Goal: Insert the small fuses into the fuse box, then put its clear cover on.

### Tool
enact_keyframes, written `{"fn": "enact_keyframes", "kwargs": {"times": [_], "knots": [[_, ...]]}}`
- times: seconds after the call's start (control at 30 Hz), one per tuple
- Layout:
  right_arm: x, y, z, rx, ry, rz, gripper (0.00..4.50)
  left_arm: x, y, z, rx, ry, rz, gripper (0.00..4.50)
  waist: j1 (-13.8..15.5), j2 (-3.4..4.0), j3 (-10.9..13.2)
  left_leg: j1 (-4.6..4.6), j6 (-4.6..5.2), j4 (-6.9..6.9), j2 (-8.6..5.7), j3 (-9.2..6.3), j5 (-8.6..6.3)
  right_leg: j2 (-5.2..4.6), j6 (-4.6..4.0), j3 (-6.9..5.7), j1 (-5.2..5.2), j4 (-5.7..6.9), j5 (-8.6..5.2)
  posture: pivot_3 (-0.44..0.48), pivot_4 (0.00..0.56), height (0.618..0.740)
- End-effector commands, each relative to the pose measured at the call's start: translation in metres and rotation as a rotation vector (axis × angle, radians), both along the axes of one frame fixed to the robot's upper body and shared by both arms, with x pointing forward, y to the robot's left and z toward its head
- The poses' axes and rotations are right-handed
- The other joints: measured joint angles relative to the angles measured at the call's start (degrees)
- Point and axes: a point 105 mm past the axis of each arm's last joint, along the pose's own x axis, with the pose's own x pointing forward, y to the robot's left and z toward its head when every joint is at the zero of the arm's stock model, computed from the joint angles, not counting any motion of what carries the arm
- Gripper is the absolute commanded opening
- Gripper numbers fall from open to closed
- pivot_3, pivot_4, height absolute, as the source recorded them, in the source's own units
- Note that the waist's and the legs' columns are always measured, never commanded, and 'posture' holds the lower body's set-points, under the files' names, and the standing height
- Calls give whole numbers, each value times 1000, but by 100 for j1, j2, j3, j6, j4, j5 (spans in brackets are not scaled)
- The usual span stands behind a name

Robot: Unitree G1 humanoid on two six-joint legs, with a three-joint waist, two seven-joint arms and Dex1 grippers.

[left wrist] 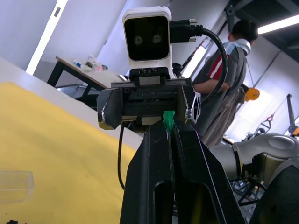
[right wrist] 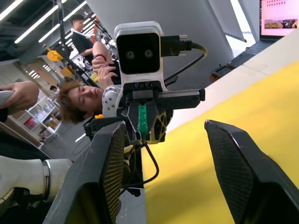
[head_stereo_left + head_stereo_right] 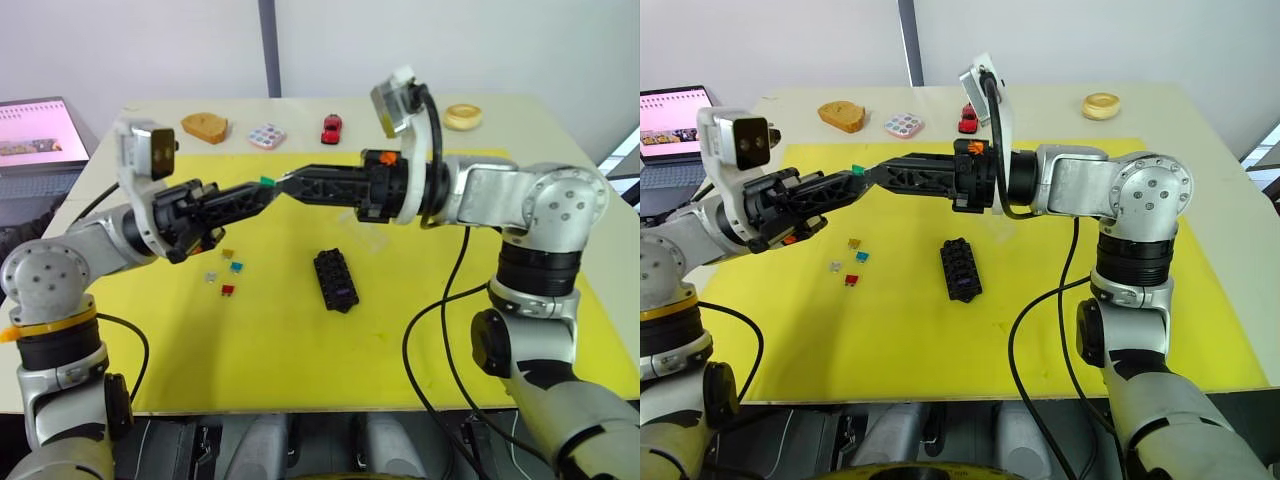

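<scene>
Both arms are built of silver-grey metal segments with round joint housings, each ringed by small screws. The left arm (image 3: 60, 290), at the frame's left, carries an orange band below its elbow joint; the right arm (image 3: 530, 215), at the right, has black ribbed collars between segments. Black cables loop from each forearm down toward the lower edge. Each wrist bears a white camera housing with 2 dark lenses on a white curved bracket. The left tool (image 3: 262, 195) and right tool (image 3: 285, 184) each have 2 long black fingers with open lattice sides. An orange tab sits on the right wrist.
</scene>
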Motion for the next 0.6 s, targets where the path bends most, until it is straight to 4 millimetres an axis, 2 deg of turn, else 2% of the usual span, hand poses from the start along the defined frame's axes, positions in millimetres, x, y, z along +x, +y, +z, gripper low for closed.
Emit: {"fn": "enact_keyframes", "kwargs": {"times": [0.03, 0.13, 0.27, 0.6], "knots": [[-9, 0, 9, 26, -43, 18, 2800, -4, 0, 7, 1, -47, -5, 0, 2, 0, 0, 0, 0, 0, 0, 0, 0, 0, 0, 0, 0, 0, 0, 0, 150, 740], [-9, 1, 8, 15, -41, 18, 2019, -4, -1, 7, 4, -47, -4, 0, 0, 0, 0, 0, 1, 0, 0, 0, 0, 0, 0, 0, 0, 0, 0, 0, 150, 740], [-8, 2, 4, -8, -43, 12, 29, -4, -1, 6, 6, -52, 5, 0, 0, 0, 0, 0, 1, -1, 0, 0, 0, 0, 0, 0, -1, -1, 0, 0, 150, 740], [-10, 1, 7, 6, -45, 36, 29, -2, 1, 5, 16, -53, 25, 0, 1, 0, 0, 0, 1, -1, 1, 0, 0, 0, 0, 0, 0, -2, 0, 0, 150, 740]]}}
